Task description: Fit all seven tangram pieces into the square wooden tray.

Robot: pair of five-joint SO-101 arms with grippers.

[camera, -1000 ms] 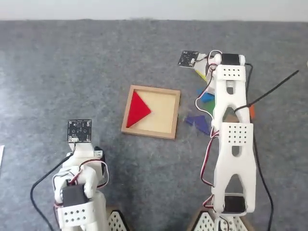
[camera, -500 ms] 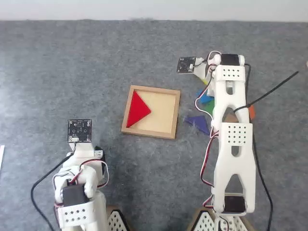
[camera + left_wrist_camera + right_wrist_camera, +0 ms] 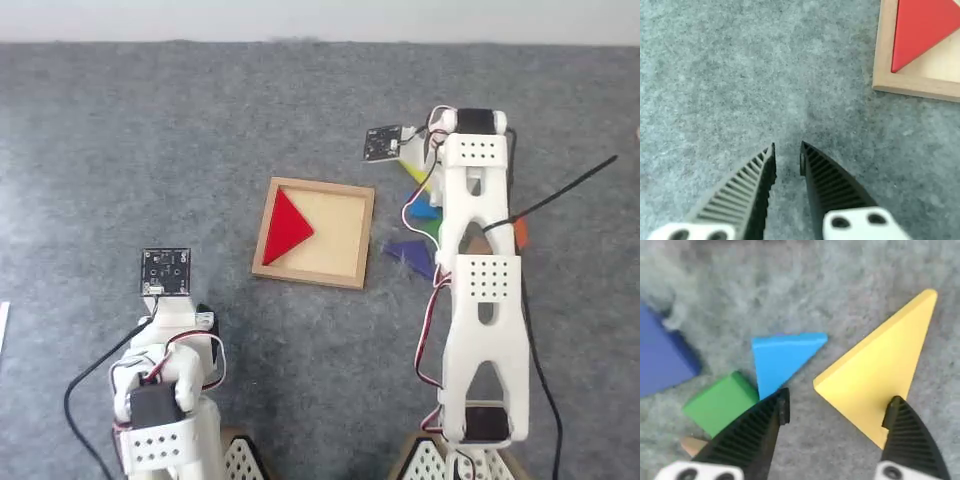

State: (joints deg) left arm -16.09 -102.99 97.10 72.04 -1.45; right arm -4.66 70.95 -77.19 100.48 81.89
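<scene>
Left gripper (image 3: pixel 787 147): over bare grey mat (image 3: pixel 120 130) toward the near edge, just off the tray's near left corner. Fingers almost pressed together, nothing between them.

Square wooden tray (image 3: pixel 318 184): mid-mat. Red triangle (image 3: pixel 285 225) seated against its left wall; the other six pieces are not yet in.

Loose pieces right of the tray: purple piece (image 3: pixel 412 256), green piece (image 3: pixel 720 402), blue triangle (image 3: pixel 782 357).

Right gripper (image 3: pixel 839 404): farthest out, spread wide and low over the yellow triangle (image 3: pixel 880 370). One finger overlaps that piece, the other is beside the blue triangle.

Judged step: pickup of the yellow triangle.

Next move calls for: descend, close across the triangle, lift, then turn it so it sits against the red triangle.
</scene>
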